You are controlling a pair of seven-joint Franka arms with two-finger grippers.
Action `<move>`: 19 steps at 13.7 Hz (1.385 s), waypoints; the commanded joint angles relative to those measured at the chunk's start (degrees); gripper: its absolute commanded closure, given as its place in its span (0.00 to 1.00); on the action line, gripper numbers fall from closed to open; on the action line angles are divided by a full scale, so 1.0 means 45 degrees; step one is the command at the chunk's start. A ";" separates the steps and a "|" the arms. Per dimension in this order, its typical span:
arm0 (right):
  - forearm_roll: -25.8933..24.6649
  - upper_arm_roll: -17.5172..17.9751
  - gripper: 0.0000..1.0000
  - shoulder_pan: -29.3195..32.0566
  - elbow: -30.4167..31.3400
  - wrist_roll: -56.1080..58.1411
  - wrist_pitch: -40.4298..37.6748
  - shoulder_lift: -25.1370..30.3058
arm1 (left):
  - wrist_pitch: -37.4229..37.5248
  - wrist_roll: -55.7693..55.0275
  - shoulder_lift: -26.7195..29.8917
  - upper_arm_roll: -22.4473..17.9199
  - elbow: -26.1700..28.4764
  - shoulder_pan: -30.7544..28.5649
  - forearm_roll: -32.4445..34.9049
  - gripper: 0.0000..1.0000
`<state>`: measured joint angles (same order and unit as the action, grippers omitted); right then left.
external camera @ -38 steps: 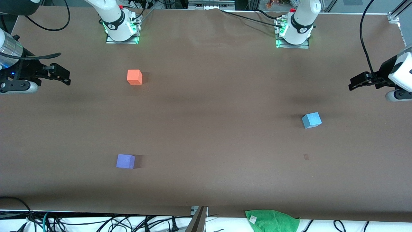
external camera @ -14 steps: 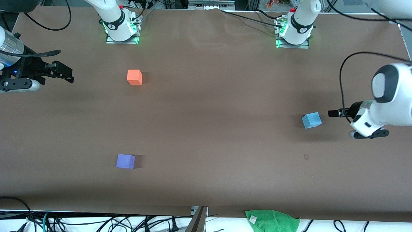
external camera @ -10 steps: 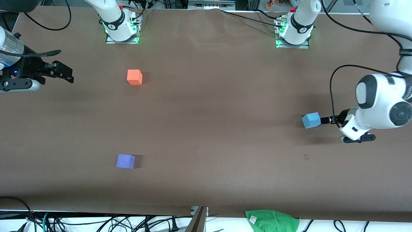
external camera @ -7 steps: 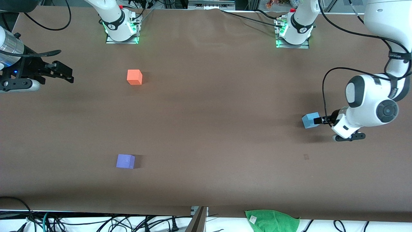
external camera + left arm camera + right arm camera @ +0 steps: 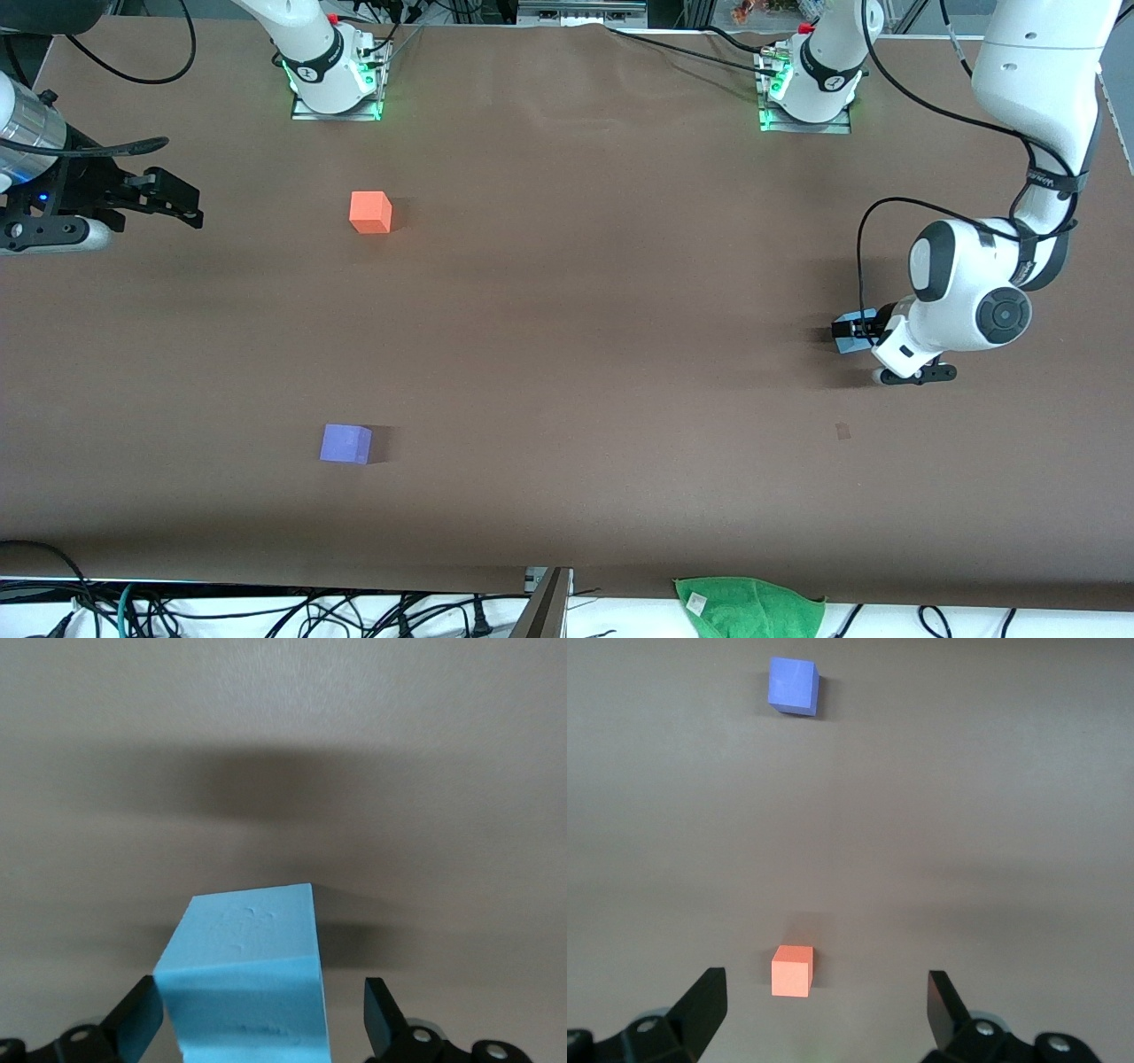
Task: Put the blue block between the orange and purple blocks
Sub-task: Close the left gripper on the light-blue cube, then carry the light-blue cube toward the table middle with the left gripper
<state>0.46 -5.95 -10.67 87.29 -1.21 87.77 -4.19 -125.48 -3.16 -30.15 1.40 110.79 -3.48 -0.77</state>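
The light blue block (image 5: 858, 315) sits on the table toward the left arm's end. My left gripper (image 5: 852, 330) is down at it, open, with the block between its fingers. In the left wrist view the blue block (image 5: 244, 974) fills the gap of the left gripper (image 5: 261, 1020); one finger touches it and the other stands apart. The orange block (image 5: 370, 213) lies near the right arm's base. The purple block (image 5: 345, 443) lies nearer the front camera. My right gripper (image 5: 190, 208) waits open and empty at the right arm's end; its wrist view shows the orange block (image 5: 792, 970) and the purple block (image 5: 793, 686).
A green cloth (image 5: 751, 607) lies at the table's front edge. Cables hang along that edge. The arm bases (image 5: 335, 84) stand at the back. A brown cover (image 5: 567, 354) spreads over the whole table.
My left arm has swung in from the table's end and come down, bringing its open fingers around the blue block. The right arm and the blocks have not moved.
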 commanded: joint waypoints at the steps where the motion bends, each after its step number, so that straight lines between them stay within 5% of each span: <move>1: 0.0210 0.0033 0.00 0.0046 0.0153 -0.0121 -0.0110 0.0208 | -0.0124 0.0175 -0.0156 -0.0057 -0.0030 0.0069 -0.0043 0.00; 4: 0.0210 0.0014 0.00 0.0046 0.0153 -0.0121 -0.0090 0.0189 | 0.0070 0.0155 -0.0176 -0.0057 -0.0069 0.0089 0.0054 0.74; 5: 0.0210 0.0014 0.00 0.0046 0.0153 -0.0121 -0.0090 0.0189 | 0.0110 0.0194 -0.0099 -0.0038 -0.0147 0.0089 0.0074 0.77; 6: 0.0210 0.0014 0.00 0.0065 0.0153 -0.0102 -0.0090 0.0189 | 0.0594 0.0407 0.0076 0.0233 -0.0263 0.0147 0.0074 0.91; 12: 0.0210 0.0014 0.00 0.0066 0.0153 -0.0102 -0.0110 0.0111 | 0.4286 0.0275 0.0469 0.2321 -0.3501 0.0847 -0.0004 0.93; 15: 0.0210 0.0014 0.00 0.0066 0.0153 -0.0102 -0.0090 0.0091 | 0.4856 -0.1385 0.0256 0.2521 -0.4461 0.3011 0.0035 0.88; 19: 0.0210 0.0014 0.00 0.0066 0.0153 -0.0102 -0.0012 0.0091 | 0.4411 -0.4618 -0.1810 0.2501 -0.6451 0.6021 -0.0004 0.87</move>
<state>0.46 -6.03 -10.66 87.62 -1.25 87.66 -4.28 -105.48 -17.44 -31.12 13.61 88.91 19.27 -0.77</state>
